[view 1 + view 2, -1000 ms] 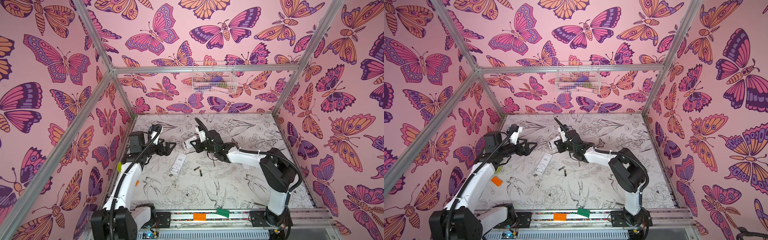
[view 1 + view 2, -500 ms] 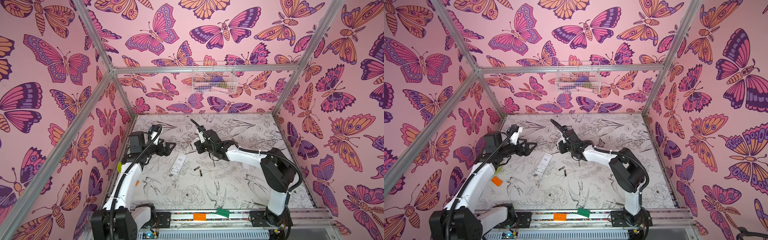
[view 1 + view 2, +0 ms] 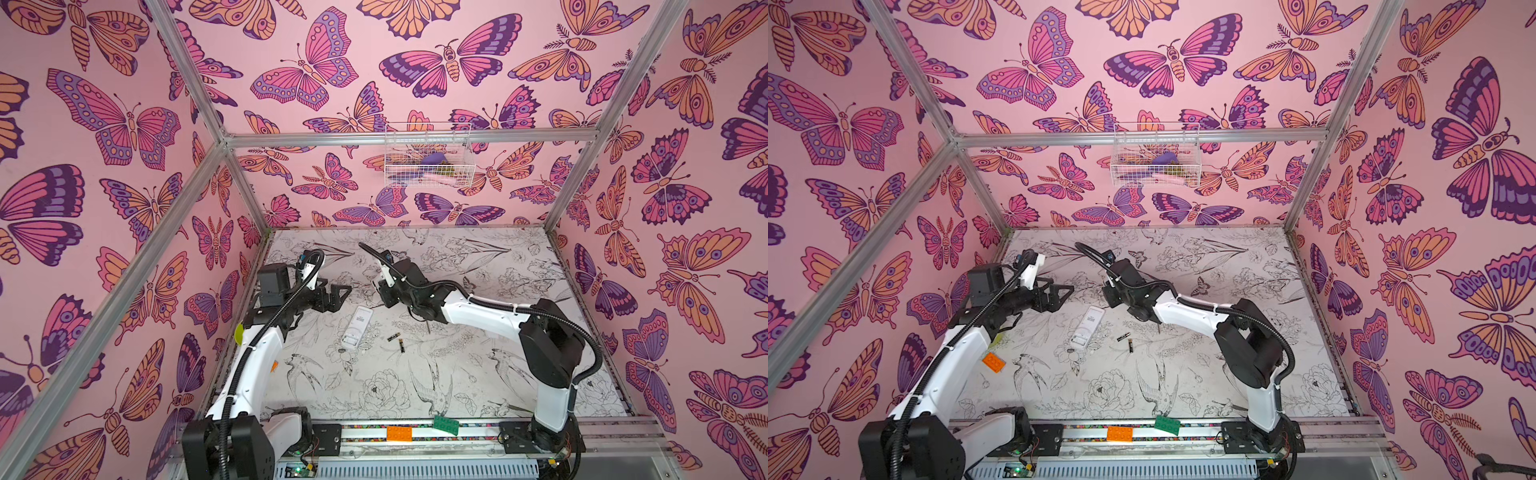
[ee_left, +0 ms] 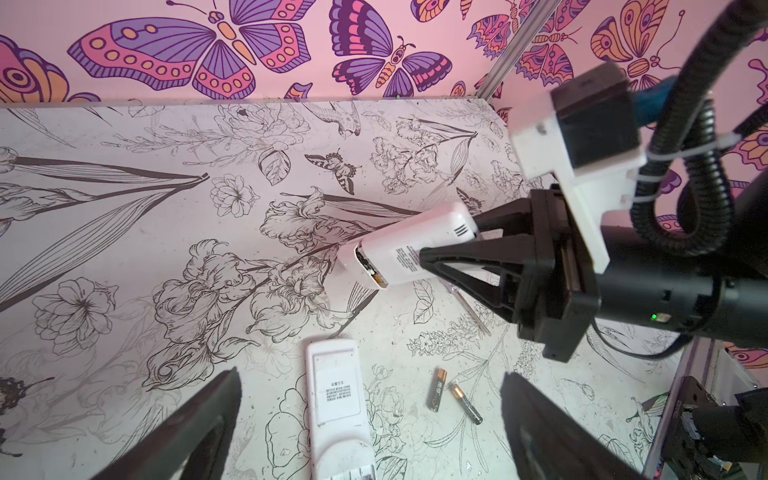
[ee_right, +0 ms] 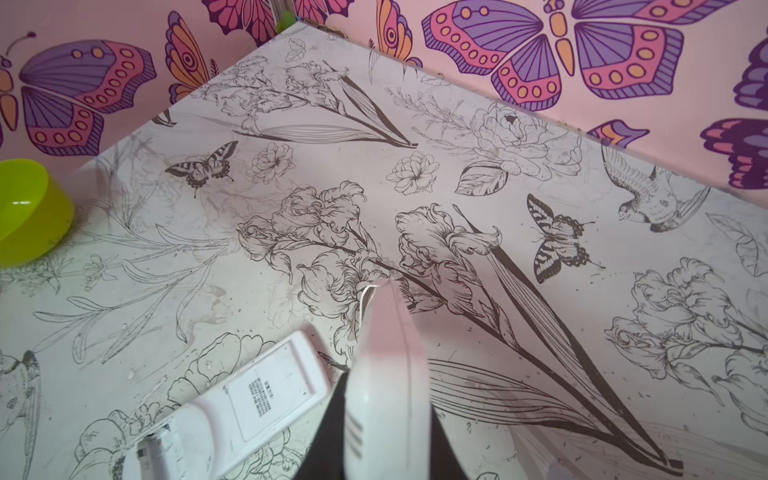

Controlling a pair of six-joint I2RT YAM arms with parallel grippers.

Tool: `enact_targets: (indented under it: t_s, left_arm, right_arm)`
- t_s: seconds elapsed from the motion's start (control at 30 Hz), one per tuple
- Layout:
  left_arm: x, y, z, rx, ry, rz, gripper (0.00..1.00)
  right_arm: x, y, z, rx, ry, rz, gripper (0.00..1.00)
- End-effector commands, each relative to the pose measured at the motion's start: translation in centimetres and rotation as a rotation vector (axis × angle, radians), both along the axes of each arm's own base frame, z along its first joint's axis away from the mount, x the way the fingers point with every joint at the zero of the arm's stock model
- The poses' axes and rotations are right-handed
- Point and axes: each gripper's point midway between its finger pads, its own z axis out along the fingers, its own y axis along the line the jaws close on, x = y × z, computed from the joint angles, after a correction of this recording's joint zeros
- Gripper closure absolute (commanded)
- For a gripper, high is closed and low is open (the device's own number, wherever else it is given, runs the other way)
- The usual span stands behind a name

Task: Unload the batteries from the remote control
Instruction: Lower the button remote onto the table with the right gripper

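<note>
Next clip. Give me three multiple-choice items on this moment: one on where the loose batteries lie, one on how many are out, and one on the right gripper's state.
1. Where do the loose batteries lie relative to the flat-lying remote?
A. on top of it
B. beside it on the table
C. inside it

2. How many batteries lie loose on the table?
A. one
B. two
C. four

3. The right gripper is:
A. open and empty
B. shut on the second remote
C. shut on a battery

Key:
1 B, they rest on the tabletop next to that remote.
2 B, two black cylinders with gold ends show.
3 B, its fingers clamp the white body.
</note>
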Motion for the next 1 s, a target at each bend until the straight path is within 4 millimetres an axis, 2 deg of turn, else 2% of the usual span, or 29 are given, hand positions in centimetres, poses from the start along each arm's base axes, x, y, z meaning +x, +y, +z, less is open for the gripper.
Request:
enact_targets:
  t_s: [0.0,0.07,0.13,0.2,0.27,0.33,0.43,0.67,0.87,0.97]
  left_arm:
    - [0.2,0.4,-0.2,0.012,-0.014,0.016,0.02]
    - [0.3,0.6,-0.7,0.014,0.009,0.033,0.02]
    - [0.5,0.8,-1.7,0.023,0.021,0.054,0.03]
    - [0.9,0.7,-2.4,0.02,0.036,0.08,0.03]
    - [1.4,0.3,-2.8,-0.018,0.079,0.107,0.04]
    - [1.6,-0.3,-3.4,-0.074,0.136,0.12,0.05]
    - [1.7,-0.7,-3.8,-0.102,0.147,0.126,0.07]
    - [1.7,-0.3,-3.5,-0.018,0.083,0.1,0.06]
    - [1.5,-0.5,-3.0,0.017,0.063,0.067,0.06]
    - [1.4,-0.6,-3.0,0.032,0.046,0.047,0.06]
  right_arm:
    - [1.1,-0.3,-0.2,-0.119,0.027,-0.037,1.0]
    - [-0.2,0.4,2.7,0.019,-0.022,-0.018,1.0]
    - [-0.3,0.3,5.3,0.224,-0.089,-0.045,1.0]
    - [0.4,0.5,5.1,0.225,-0.047,-0.048,1.0]
    - [0.0,1.1,4.8,0.209,-0.007,-0.011,1.0]
    - [-0.4,1.3,5.7,0.267,-0.006,-0.003,1.0]
    - [-0.1,0.5,6.4,0.297,-0.031,-0.039,1.0]
    - [0.8,-3.3,5.4,0.504,0.127,-0.117,1.0]
    - [1.0,-6.9,3.5,0.692,0.273,-0.192,0.93]
    - [0.9,-8.7,2.1,0.72,0.314,-0.239,0.91]
